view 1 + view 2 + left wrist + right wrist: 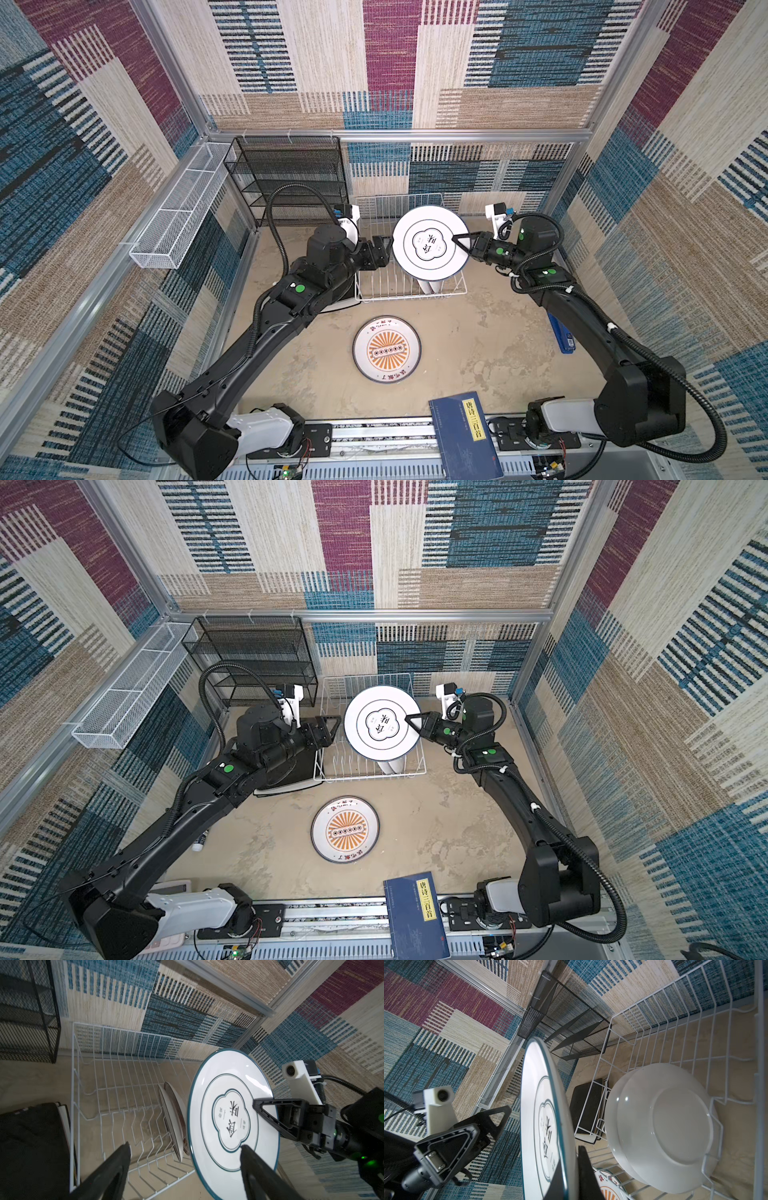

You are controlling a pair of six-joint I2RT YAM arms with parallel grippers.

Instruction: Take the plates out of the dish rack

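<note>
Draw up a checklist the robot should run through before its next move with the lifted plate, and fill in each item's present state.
1. Grip: right gripper shut on the emblem plate: ok.
2. Clearance: emblem plate lifted above the dish rack: ok.
3. Helper: left gripper open beside the plate's rim: ok.
4. Set-down spot: bare table beside the sunburst plate: ok.
5. Dish rack emptied: not ok; two plates stand in it.

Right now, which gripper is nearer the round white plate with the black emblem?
Right: right gripper grips the plate; left gripper hovers open beside its opposite edge.
</note>
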